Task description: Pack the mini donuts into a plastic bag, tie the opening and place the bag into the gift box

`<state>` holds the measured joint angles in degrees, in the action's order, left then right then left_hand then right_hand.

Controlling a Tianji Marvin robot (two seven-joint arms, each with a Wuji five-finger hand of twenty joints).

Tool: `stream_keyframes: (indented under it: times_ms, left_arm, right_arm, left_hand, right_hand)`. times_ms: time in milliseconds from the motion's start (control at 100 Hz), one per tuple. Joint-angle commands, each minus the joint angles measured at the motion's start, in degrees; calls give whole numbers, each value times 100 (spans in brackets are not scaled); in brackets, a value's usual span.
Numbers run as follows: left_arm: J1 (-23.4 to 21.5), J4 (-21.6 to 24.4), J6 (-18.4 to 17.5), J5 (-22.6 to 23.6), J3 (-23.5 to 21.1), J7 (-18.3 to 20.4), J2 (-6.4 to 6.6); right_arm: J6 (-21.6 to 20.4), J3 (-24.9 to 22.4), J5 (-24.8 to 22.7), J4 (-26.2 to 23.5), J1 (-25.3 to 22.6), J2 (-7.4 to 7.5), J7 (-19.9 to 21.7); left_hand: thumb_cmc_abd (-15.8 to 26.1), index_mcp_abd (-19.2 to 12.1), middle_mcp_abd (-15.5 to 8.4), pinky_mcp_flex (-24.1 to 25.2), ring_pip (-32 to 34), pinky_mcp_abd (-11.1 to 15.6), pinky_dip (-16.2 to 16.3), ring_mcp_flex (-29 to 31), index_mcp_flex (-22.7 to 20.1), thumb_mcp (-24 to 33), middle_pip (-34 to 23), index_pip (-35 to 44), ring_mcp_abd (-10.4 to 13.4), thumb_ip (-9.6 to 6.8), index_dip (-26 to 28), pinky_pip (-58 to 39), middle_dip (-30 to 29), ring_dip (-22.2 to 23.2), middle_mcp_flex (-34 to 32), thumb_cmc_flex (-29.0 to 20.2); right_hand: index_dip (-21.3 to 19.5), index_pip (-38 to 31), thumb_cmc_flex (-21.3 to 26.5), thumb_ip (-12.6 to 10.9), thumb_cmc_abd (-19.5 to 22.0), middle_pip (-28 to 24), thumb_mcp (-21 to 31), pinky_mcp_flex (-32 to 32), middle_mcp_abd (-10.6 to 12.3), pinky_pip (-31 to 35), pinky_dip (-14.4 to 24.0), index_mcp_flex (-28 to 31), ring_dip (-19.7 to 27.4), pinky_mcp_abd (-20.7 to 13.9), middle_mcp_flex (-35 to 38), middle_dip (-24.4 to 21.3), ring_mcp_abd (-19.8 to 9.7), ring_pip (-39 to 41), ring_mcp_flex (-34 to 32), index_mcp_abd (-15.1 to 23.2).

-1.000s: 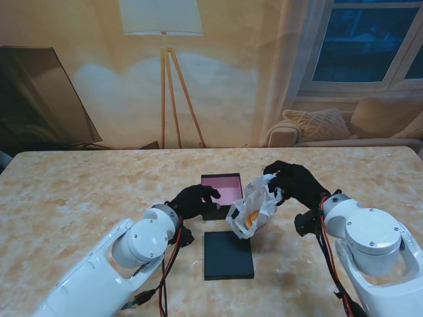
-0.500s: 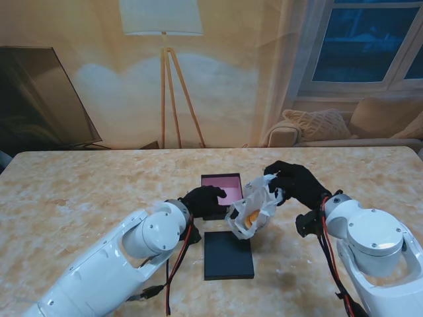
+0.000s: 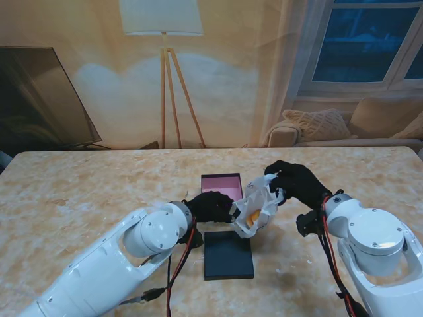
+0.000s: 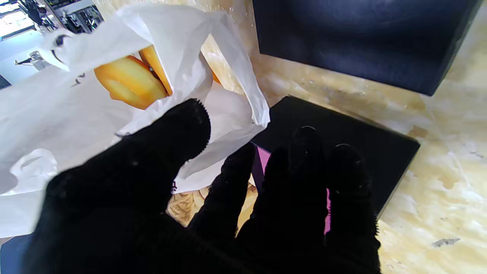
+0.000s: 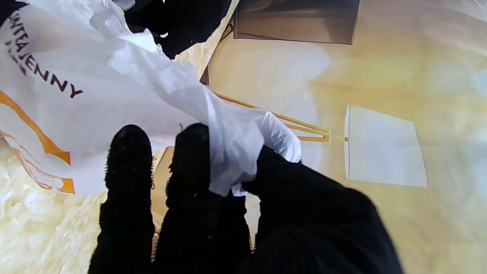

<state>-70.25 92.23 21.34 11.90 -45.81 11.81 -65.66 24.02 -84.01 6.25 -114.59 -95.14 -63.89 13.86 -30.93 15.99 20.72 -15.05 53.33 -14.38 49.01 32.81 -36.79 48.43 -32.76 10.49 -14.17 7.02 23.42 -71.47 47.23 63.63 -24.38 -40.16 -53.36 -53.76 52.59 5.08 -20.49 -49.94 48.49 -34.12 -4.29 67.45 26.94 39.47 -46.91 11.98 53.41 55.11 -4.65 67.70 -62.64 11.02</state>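
plastic bag in right robot hand

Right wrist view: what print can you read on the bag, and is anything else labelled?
"JENNY": dark capitals on the white plastic bag, beside orange stripes.
A second line starting "...NTEA" runs off the frame edge; only part of it reads.
Smaller print beneath it: too blurred to read.
Left wrist view: small dark marks on the bag, unreadable.
Gift box and its dark lid: no text visible.
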Motion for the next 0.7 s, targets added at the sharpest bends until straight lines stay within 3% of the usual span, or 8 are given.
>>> stream_keyframes:
  times_ms: [0,100,170,250,320,450,550,690]
  left_arm:
    - [-31,61,20,-50,6,159,33]
    - [5,31,24,-113,59,250,47]
    - [15,9,56,-159,88,243,34]
    - [7,-8,98,-223,97,194,7]
    - [-11,-1,144,-232,94,160,-4]
    - [-141,83,232,-276,-14,59,-22]
    - [-326,209,373,-414,-168,-191,-93]
    - [-506,388,450,-840,-348,-340,-165]
  right_arm:
    - [-1,20,8,-27,-35,-26,66]
    - [-7,16,13,-29,-37,-25,67]
    - [-17,7,11,-34,-43,-23,72]
    - [-31,0,-1,-35,-49,-20,82]
    - [-40,-5,-20,-34,-56,-17,87]
    - [-90,-28,-107,-27,-85,-9,87]
    - [-167,-72,-185,-17,-141,-7,64]
    - [-230,-180,-328,-27,-253,3,58]
  left_hand:
    - [-304,-239,21,84,-120,50,42,-106,-311,281,54,384,45,122,276,53,-2,152,211,-50]
    - [-468,-387,46,228,-694,-73,-41,-329,-483,430,488,1126,-248,168,904,337,-408,-144,200,-57]
    - [-463,-426,43,231,-964,-79,-32,-395,-364,427,652,1861,-360,178,1421,349,-641,-347,175,-24]
    - [-647,-550,2,240,-1229,-102,-41,-426,-154,96,744,2906,-450,664,2221,384,-822,-609,84,-309]
    - [-716,-690,-17,238,-1409,-199,-99,-399,-60,-296,751,3777,-529,792,2346,494,-923,-831,-41,-623]
    - [-392,-831,-73,122,-1722,-416,-287,-150,-251,-875,613,5013,-672,651,2193,704,-1056,-1258,-608,-1202]
    - [-91,-554,-45,-291,-1655,-576,-501,508,-203,-1138,325,5308,-804,517,2185,696,-1207,-1514,-1455,-1457]
    - [-33,-574,-25,-691,-1432,-664,-727,1042,-118,-1137,105,5405,-813,434,2324,450,-1478,-1693,-1984,-1583]
  right_hand:
    - [-65,-207,15,-47,190,-181,37,14,234,64,138,56,-81,-38,-6,55,-143,96,48,72]
    - [-65,-206,15,-47,191,-181,35,14,237,63,138,52,-77,-36,-9,55,-145,88,46,70]
    - [-64,-205,18,-49,190,-183,35,14,242,62,137,54,-73,-40,-3,54,-147,81,45,69]
    - [-63,-204,17,-49,190,-180,33,14,240,61,136,55,-73,-41,-10,52,-146,82,38,73]
    - [-63,-205,20,-49,191,-182,33,12,236,62,136,55,-73,-37,-9,52,-141,82,41,69]
    - [-64,-205,17,-48,190,-183,32,15,234,60,135,53,-76,-37,-12,54,-140,87,46,66]
    - [-63,-203,23,-51,190,-188,35,37,232,60,137,49,-85,-40,-17,61,-126,103,61,62]
    - [-64,-207,30,-52,183,-196,35,66,211,80,155,60,-100,-35,-23,72,-106,137,75,52]
